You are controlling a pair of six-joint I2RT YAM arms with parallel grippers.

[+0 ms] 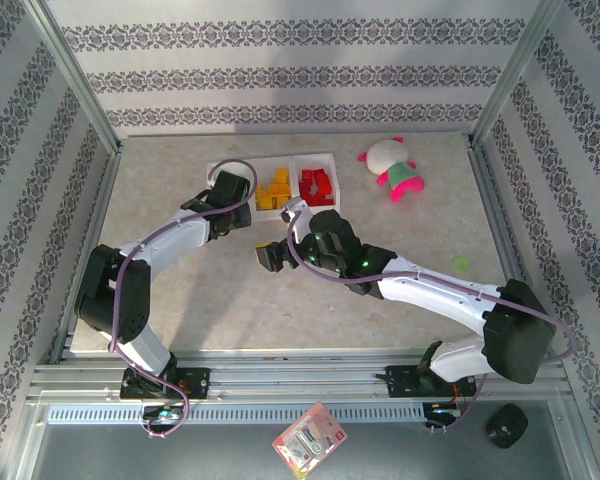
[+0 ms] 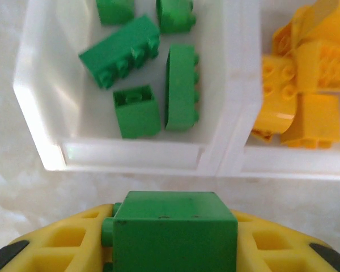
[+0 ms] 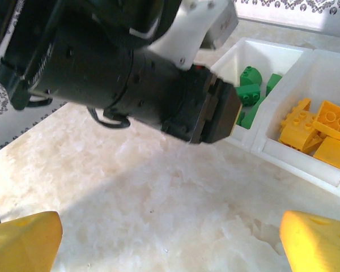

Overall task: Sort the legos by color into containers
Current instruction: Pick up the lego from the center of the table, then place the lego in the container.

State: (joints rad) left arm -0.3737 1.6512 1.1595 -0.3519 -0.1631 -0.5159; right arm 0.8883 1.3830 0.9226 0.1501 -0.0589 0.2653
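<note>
Nearest you, a green brick (image 2: pixel 175 224) pinched in your left gripper (image 2: pixel 173 252), just short of the tray (image 2: pixel 136 156) | green legos (image 2: pixel 181 88) in its end compartment, yellow legos (image 2: pixel 306 85) next, red legos (image 1: pixel 317 183) beyond | right gripper (image 3: pixel 170 243) spread, empty | sorting looks nearly done, this brick left to drop

Left hand (image 2: pixel 175 246) grips green brick (image 2: pixel 175 224); tray (image 2: pixel 226 161) beyond holds green legos (image 2: pixel 137 68), yellow legos (image 2: pixel 300 90).
</note>
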